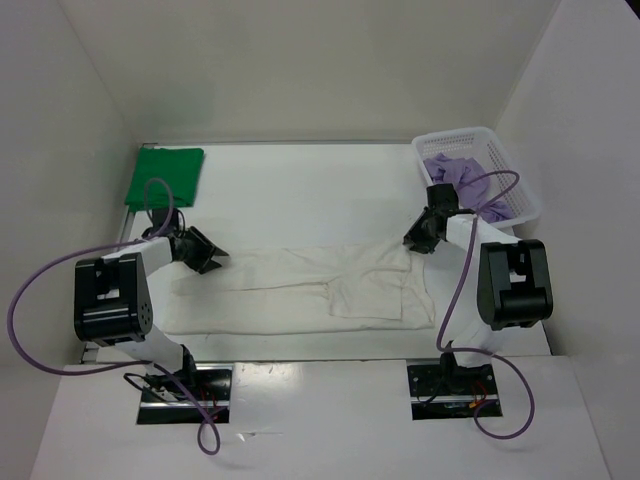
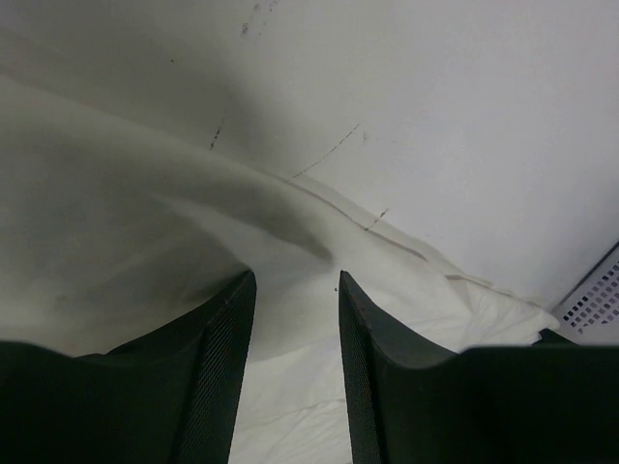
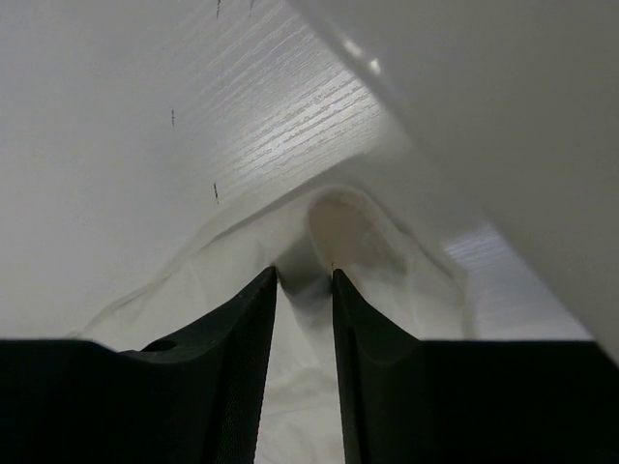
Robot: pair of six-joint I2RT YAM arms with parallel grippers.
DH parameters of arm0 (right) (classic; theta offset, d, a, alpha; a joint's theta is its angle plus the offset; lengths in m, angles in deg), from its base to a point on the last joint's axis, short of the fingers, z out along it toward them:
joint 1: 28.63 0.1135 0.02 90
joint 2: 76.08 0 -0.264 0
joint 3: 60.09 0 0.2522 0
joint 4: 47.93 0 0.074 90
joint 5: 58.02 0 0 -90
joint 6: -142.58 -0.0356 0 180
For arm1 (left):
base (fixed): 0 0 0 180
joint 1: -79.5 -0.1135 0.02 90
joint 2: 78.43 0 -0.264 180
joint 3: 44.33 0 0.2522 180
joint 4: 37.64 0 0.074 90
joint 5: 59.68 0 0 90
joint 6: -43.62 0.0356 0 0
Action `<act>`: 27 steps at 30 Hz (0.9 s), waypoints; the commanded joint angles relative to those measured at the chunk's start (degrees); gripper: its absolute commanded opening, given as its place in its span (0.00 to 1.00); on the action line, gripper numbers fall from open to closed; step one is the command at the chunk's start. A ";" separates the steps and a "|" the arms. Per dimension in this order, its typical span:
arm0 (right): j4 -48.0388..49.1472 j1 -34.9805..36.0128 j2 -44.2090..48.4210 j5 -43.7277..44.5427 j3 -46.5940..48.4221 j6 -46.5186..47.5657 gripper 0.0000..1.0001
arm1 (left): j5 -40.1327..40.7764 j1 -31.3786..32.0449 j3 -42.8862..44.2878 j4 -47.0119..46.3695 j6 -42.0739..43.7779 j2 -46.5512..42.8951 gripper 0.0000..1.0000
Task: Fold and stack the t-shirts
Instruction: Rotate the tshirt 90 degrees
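Plainly, the white t-shirt (image 1: 300,285) lay stretched across the middle of the table (image 1: 300,190), running from one arm to the other. A doubled-over panel sat in its right half, and its edges were creased.

The left pincer (image 2: 295,281) sat at the shirt's left end, near the far corner of the cloth. Its fingers (image 2: 218,367) stood about half apart and parallel, with their ribbed inner faces bare. Pale fabric showed through the gap beneath them, and a raised ridge of cloth ran from the left tip toward the bare tabletop. The cloth there was not clamped.

The right pincer (image 3: 305,274) was at the shirt's far right corner, just in front of the white mesh basket (image 1: 452,135). Its jaws stood narrower, leaving only a slim slot. A small hump of white cloth bulged right at the tips, and more fabric spread out beneath. Whether this pincer actually pinched that hump or merely straddled it could not be told, as the wrist view was too close and shadowed.

The green t-shirt (image 1: 165,178) lay folded into a flat square at the far left corner of the table, well apart from the white one. The lavender t-shirt (image 1: 458,172) sat crumpled inside the basket at the far right corner.
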 commanded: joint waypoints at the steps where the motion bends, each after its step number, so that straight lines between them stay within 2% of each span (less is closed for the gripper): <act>1: 2.65 0.56 -0.14 2.22 -0.34 -0.25 0.36 | -0.35 -1.05 -1.01 -1.67 0.65 0.12 0.47; 2: 2.65 0.56 0.39 2.74 -0.34 -0.25 0.29 | 0.26 -1.05 -1.01 -1.67 1.17 0.12 0.47; 6: 1.86 0.56 1.79 5.46 0.18 -0.78 0.14 | 0.79 -2.28 -1.01 -1.14 1.18 0.65 0.47; 13: 0.71 0.56 1.10 10.57 1.33 -0.78 0.03 | 0.79 -8.17 -1.01 -0.62 1.18 2.58 0.42; 17: 0.10 0.56 0.39 11.18 1.86 -0.78 0.03 | 0.79 -8.88 -1.01 -0.62 1.18 2.58 0.42; 18: 0.10 0.56 0.39 11.18 1.86 -0.78 0.07 | 0.79 -8.88 -1.01 -0.62 1.18 2.58 0.42; 19: 0.62 0.56 0.39 10.58 1.86 -0.78 0.18 | 0.79 -8.88 -1.01 -0.01 1.18 2.06 0.42; 22: 0.63 0.56 1.97 7.68 1.86 -0.17 0.36 | -0.78 -8.88 -1.01 0.00 1.18 -0.05 0.45; 24: -0.16 0.56 5.20 3.81 3.08 -0.16 0.40 | -2.80 -8.88 -0.48 0.00 -0.05 -2.24 0.47; 27: -2.79 1.87 10.12 3.80 4.40 -0.16 0.49 | -5.62 -8.35 0.13 0.00 -1.64 -4.80 0.47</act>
